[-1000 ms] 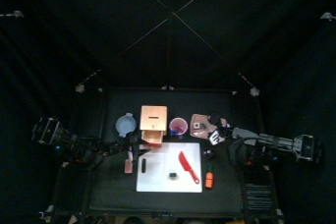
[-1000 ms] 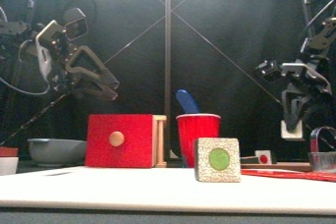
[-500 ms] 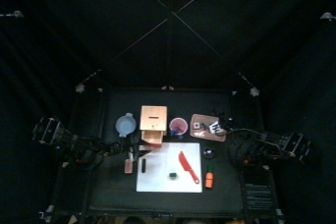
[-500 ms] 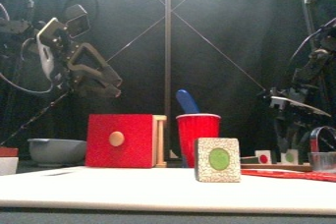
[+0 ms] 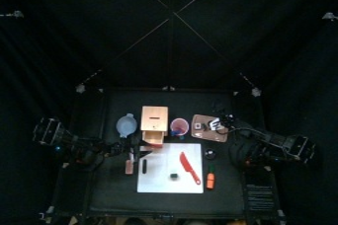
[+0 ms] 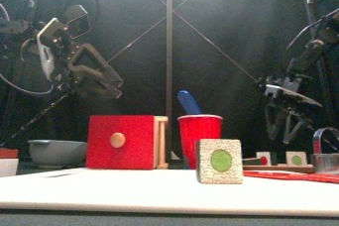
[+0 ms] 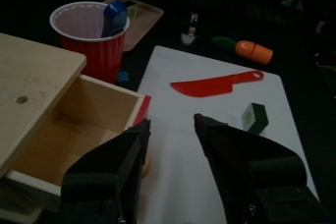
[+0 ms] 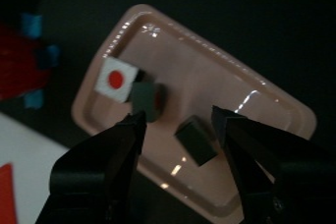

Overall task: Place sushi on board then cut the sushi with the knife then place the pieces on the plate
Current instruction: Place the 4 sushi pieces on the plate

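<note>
The pink tray (image 8: 243, 71) looked smooth and shiny. The wooden box (image 7: 33, 85) was pale, bare wood. The red cup (image 6: 200, 143) looked like smooth plastic. The white cutting board (image 7: 197, 144) looked smooth and dull.

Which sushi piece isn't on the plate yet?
The lone piece standing on the white board beside the red knife, its green-centred face toward the front. The other pieces already lie on the pink tray, under the right claw.
</note>
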